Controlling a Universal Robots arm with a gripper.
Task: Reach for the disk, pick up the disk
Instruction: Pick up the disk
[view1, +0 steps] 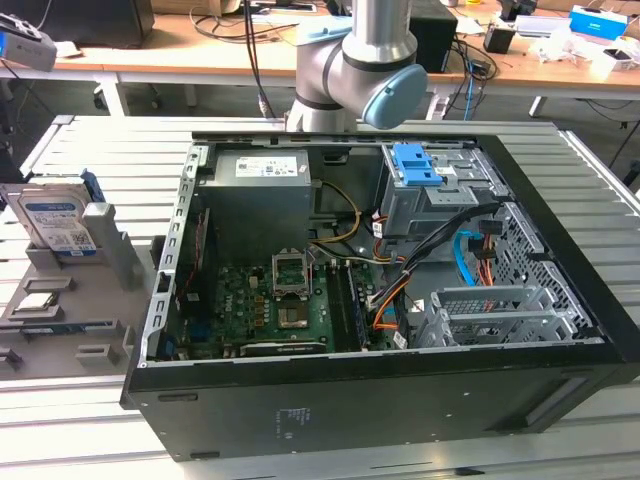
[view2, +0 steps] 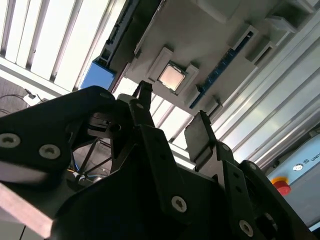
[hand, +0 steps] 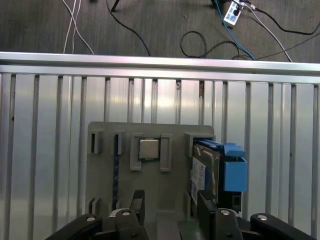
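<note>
1. Standing on edge in an end slot of the grey holder (view1: 112, 262), the disk (view1: 55, 222) shows its white-and-blue label in the exterior view. The holder lies on the slatted metal tabletop (view1: 100, 150), just beside the open computer case (view1: 350, 400), on the exterior view's left.
2. In the first wrist view the same holder (hand: 104, 175) carries three things. The disk (hand: 202, 175) sits upright in its slot with its blue rail outward. A small grey chip-like square (hand: 148, 148) lies in a framed pocket. A thin blue strip (hand: 116, 170) is set in a narrow slot.
3. The case holds a green motherboard (view1: 270, 300), a grey power supply (view1: 260, 190), a blue latch bracket (view1: 415, 165), a metal drive cage (view1: 490, 310) and loose orange and black cables (view1: 390, 300).
4. The tool (hand: 171, 205) hangs over the holder with its dark fingers (hand: 206, 202) spread and nothing between them.
5. One finger overlaps the near end of the disk in the first wrist view, so that end is hidden. Whether the finger touches the disk cannot be told.
6. In the second wrist view the tool (view2: 172, 122) covers little of the holder (view2: 210, 30). The chip-like square (view2: 171, 76) shows beyond the fingers (view2: 200, 135), and of the disk (view2: 97, 76) a long dark side and a blue corner.
7. The arm (view1: 365, 60) rises behind the case and is cut off by the edge of the exterior view.
</note>
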